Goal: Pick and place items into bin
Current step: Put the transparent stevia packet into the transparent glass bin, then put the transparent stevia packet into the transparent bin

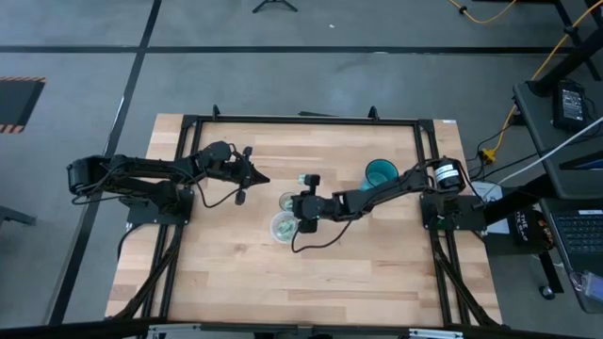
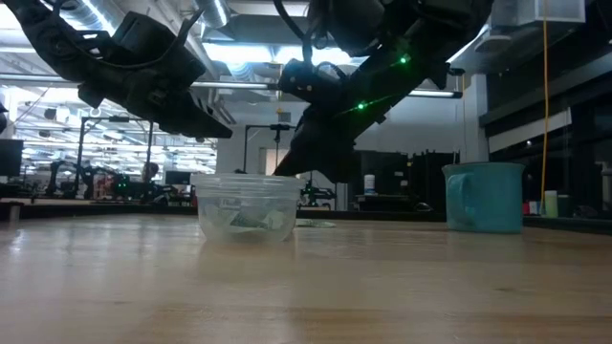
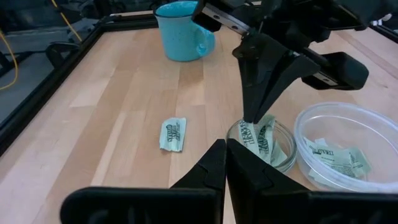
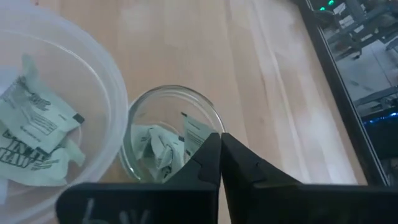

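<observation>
Open the right gripper (image 4: 219, 144) to release a packet (image 4: 194, 134) (frame centre) into the small glass dish (image 4: 140, 112).

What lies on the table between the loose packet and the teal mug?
Nothing: in the left wrist view, bare wood separates the loose packet from the teal mug.

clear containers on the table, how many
2. A small glass dish sits under the right gripper, with packets inside. A larger clear plastic tub stands right beside it, also holding packets. No others show.
</observation>
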Robot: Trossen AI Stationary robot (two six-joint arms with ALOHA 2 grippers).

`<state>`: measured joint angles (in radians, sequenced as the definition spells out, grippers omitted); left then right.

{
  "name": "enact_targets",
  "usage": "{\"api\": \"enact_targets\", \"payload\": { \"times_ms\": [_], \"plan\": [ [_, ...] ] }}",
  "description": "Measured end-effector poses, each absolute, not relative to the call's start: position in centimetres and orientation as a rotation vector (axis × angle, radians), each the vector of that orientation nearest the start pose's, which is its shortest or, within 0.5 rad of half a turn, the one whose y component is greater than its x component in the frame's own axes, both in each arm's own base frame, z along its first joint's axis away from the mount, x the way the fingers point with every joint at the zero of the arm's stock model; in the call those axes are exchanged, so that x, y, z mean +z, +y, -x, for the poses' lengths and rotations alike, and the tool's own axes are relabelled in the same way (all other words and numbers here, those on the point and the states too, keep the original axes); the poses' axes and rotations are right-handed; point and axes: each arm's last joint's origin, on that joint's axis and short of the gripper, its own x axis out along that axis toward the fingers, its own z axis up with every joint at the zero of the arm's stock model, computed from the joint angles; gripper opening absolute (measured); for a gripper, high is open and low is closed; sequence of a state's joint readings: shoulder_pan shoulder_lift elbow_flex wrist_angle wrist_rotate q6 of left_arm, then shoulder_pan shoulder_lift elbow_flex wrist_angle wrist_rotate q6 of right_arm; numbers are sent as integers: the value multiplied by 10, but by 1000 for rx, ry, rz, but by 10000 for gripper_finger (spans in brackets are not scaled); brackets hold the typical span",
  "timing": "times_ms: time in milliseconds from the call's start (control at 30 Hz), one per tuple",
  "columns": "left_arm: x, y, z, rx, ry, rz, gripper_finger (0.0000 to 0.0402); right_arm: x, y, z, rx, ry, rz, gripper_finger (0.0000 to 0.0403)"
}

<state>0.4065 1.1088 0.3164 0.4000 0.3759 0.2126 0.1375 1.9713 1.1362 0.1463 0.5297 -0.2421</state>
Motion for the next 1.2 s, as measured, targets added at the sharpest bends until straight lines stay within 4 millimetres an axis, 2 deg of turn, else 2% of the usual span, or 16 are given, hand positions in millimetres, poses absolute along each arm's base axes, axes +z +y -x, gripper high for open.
{"api": "enact_targets", "payload": {
  "times_ms": [600,767,867,1000,1200],
  "plan": [
    [171,71,-192,-8,364,-60,6,147,37,-405,-221,672,386,110],
    [171,71,-192,-8,364,-60,6,149,36,-407,-95,637,331,123],
    [171,71,-192,-8,364,-60,8,150,34,-408,-84,635,327,124],
    [171,71,-192,-8,364,-59,7,163,33,-407,-81,590,379,124],
    [170,71,-192,-9,374,-55,6,194,27,-397,-163,578,474,124]
  ]
}}
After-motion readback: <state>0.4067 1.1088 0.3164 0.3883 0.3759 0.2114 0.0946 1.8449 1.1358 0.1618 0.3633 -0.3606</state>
